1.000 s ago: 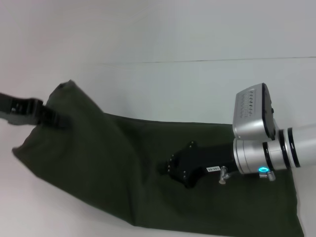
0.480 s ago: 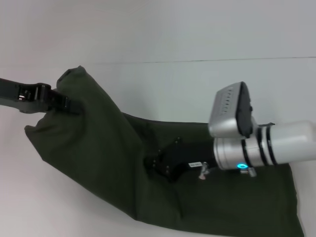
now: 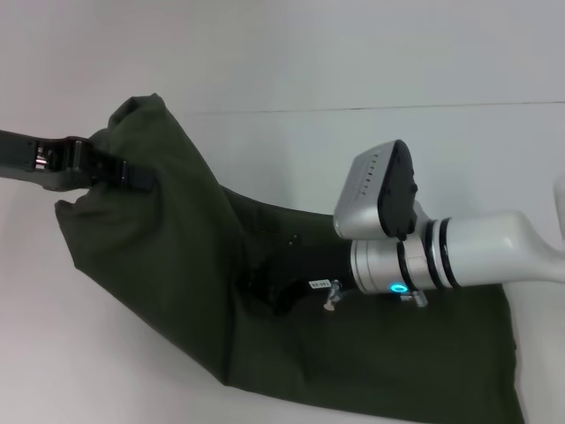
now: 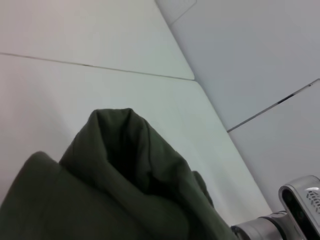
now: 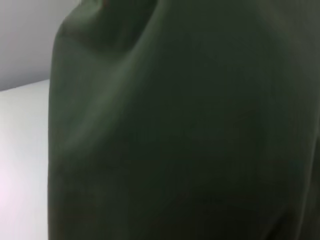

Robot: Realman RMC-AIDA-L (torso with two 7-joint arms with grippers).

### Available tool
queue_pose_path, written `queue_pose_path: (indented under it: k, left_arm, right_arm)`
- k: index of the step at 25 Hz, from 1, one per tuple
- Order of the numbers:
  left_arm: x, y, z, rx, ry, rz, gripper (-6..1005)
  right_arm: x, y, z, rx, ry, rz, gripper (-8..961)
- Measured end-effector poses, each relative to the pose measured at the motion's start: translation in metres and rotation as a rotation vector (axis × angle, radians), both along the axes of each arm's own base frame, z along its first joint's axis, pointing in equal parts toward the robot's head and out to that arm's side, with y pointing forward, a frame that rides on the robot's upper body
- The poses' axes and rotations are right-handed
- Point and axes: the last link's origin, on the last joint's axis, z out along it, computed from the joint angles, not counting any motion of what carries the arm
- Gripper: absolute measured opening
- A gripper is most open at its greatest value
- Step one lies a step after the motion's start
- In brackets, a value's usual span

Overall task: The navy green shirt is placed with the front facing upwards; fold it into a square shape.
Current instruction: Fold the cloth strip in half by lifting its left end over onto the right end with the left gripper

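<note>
Left gripper [image 3: 132, 174] is clamped on the shirt [image 3: 168, 256], lifted over a white table [image 3: 353, 150]; right gripper [image 3: 265, 287] seems pinched on it too. White wall [image 3: 291, 44] behind.

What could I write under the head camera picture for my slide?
The left gripper lifts the green shirt's edge while the right gripper reaches under the fold.

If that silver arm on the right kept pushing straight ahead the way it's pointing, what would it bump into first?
Most likely the raised fold of the navy green shirt just ahead of the right gripper; its wrist view shows only green cloth.
</note>
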Motion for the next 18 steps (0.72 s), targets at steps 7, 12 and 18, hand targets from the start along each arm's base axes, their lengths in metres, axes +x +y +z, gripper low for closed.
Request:
queue_pose_path:
  k: [7,12,18]
  left_arm:
    - [-0.002,-0.003,0.012,0.032,-0.049,-0.014,99]
    - [-0.002,-0.009,0.025,0.060,-0.111,-0.042,99]
    - [-0.006,-0.014,0.039,0.097,-0.144,-0.051,99]
  right_arm:
    - [-0.020,0.006,-0.004,0.007,0.033,0.022,0]
    - [-0.034,0.010,-0.005,0.014,0.055,0.038,0]
    - [-0.048,0.011,-0.008,0.008,0.067,0.073,0]
